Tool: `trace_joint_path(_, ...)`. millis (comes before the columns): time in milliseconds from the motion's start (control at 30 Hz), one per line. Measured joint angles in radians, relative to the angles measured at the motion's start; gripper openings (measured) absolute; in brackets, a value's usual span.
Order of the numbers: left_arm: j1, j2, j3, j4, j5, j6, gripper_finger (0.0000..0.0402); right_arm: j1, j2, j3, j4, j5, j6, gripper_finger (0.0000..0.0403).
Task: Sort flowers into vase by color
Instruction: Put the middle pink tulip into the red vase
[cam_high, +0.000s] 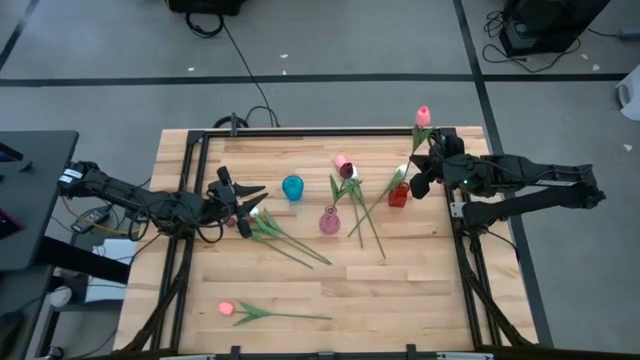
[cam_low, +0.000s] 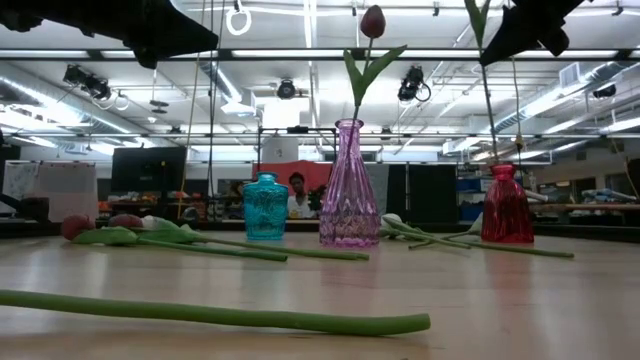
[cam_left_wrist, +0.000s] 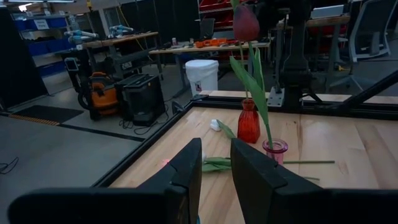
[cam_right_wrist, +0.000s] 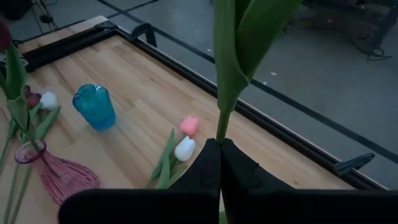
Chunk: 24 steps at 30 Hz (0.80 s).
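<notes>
We see a pale wooden surface (cam_high: 400, 290) in a workshop, carrying three vases: teal (cam_high: 292, 187), pink (cam_high: 329, 221), red (cam_high: 398, 195). The right gripper (cam_high: 424, 160) pinches a pink tulip (cam_high: 422, 116); the left gripper (cam_high: 252, 200) stands parted above loose flowers (cam_high: 285, 236).

Three vases, blue vase (cam_high: 292, 187), pink vase (cam_high: 329, 222), red vase (cam_high: 398, 195), crowding mid tabletop (cam_high: 420, 290), loose flowers (cam_high: 285, 238) between them, front right corner open

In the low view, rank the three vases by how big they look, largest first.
1. Pink vase, clearly tallest.
2. Red vase.
3. Teal vase, shortest.
Red over teal is less sure: the high view puts all three at different depths from this camera, so apparent size may mislead.
</notes>
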Motion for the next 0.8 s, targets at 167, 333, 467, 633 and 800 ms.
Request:
trace_joint_path(167, 0.000, 0.000, 0.000, 0.000, 0.000, 0.000, 0.0092, 0.000, 0.004, 0.000, -0.019, -0.003, 0.003, 0.0007)
trace_joint_path(333, 0.000, 0.000, 0.000, 0.000, 0.000, 0.000, 0.0092, 0.000, 0.030, -0.003, -0.076, -0.003, 0.058, 0.0007)
trace_joint_path(467, 0.000, 0.000, 0.000, 0.000, 0.000, 0.000, 0.0092, 0.000, 0.046, -0.055, -0.071, -0.016, 0.109, 0.0021)
trace_joint_path(633, 0.000, 0.000, 0.000, 0.000, 0.000, -0.018, 0.0092, 0.000, 0.054, -0.089, -0.076, -0.111, 0.159, 0.0082)
trace_joint_path(800, 0.000, 0.000, 0.000, -0.001, 0.000, -0.031, 0.0092, -0.010, 0.054, -0.027, -0.181, -0.322, 0.217, 0.0146)
